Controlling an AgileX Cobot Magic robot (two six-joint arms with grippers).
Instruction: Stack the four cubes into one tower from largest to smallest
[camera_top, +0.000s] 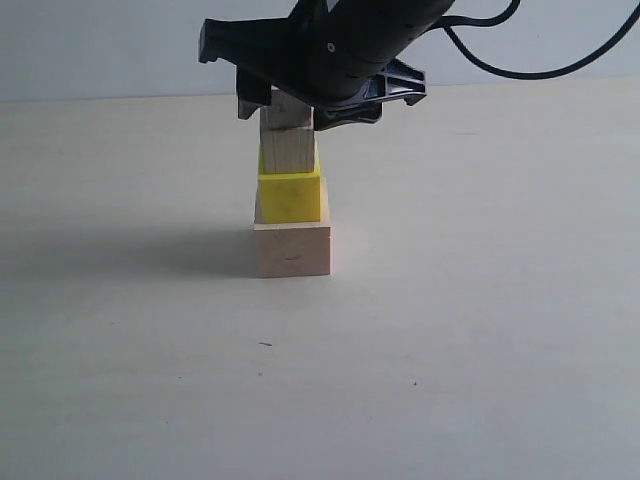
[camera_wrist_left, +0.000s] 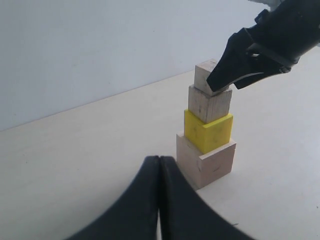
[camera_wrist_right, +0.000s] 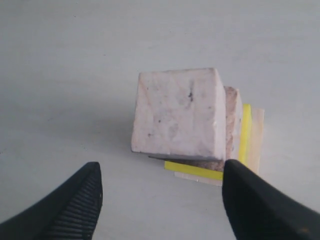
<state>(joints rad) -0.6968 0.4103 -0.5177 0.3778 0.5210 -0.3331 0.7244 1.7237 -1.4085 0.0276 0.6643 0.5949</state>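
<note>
Right pincer (camera_wrist_right: 162, 172) hangs released, jaws spread either side of the tiny cube (camera_wrist_right: 177, 112) topping the tower (camera_wrist_left: 210, 106); left pincer (camera_wrist_left: 159, 164) clenched, empty.

We see the right gripper (camera_wrist_right: 161, 200), jaws spread, over the tiny cube (camera_wrist_right: 176, 114) topping the medium cube (camera_wrist_right: 231, 125), yellow cube (camera_wrist_right: 245, 135) and large cube (camera_wrist_right: 256, 142).

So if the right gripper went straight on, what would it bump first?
Most likely the tiny top cube, sitting straight ahead between the open fingers of the right gripper. Depth is unclear, so a finger might clip the medium cube below first.
</note>
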